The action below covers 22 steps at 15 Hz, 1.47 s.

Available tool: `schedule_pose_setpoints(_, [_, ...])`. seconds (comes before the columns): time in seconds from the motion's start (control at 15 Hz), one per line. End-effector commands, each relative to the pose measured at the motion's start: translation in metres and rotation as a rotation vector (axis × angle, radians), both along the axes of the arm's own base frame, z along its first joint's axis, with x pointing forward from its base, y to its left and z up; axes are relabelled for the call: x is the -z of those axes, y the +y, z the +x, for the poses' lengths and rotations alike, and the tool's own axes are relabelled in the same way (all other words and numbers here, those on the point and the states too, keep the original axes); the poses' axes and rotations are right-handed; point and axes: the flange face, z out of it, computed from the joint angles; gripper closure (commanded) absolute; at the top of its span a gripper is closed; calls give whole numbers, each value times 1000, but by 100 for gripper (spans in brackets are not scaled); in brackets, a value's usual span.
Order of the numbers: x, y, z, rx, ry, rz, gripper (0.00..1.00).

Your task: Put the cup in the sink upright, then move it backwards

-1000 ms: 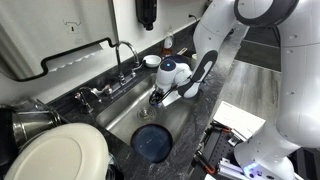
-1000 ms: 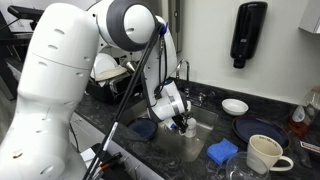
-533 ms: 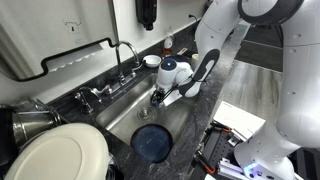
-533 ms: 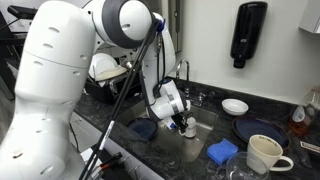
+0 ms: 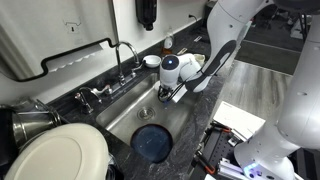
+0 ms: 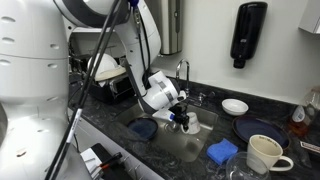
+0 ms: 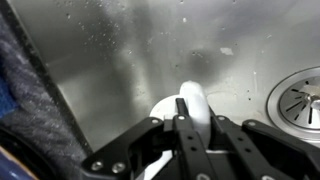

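Over sink (image 7: 110, 70): hand (image 7: 196, 122) clamped on white cup (image 7: 193, 100), cup between fingers.

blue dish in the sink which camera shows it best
An exterior view shows the blue dish nearly whole, from above. In an exterior view the dish is only a low, flattened patch. The wrist view shows no clear dish.

2 cups (image 6: 265, 153) (image 7: 193, 108), 1 bowl (image 6: 236, 106), maybe 3 plates (image 5: 153, 142).
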Motion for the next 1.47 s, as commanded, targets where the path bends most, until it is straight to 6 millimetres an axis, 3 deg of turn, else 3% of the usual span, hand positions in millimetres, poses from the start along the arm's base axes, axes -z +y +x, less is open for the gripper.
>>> schedule_pose_setpoints(0.0, [-26,26,-15,-126,-27,-153,96])
schedule_pose_setpoints(0.2, [-31,48,-22,-246,-46,-260,96])
schedule_pose_setpoints(0.47, [-15,69,-30,-377,-28,-412,96])
schedule_pose_setpoints(0.93, [26,59,-45,-366,206,-693,96])
schedule_pose_setpoints(1.4, [75,56,-36,-406,438,-646,96])
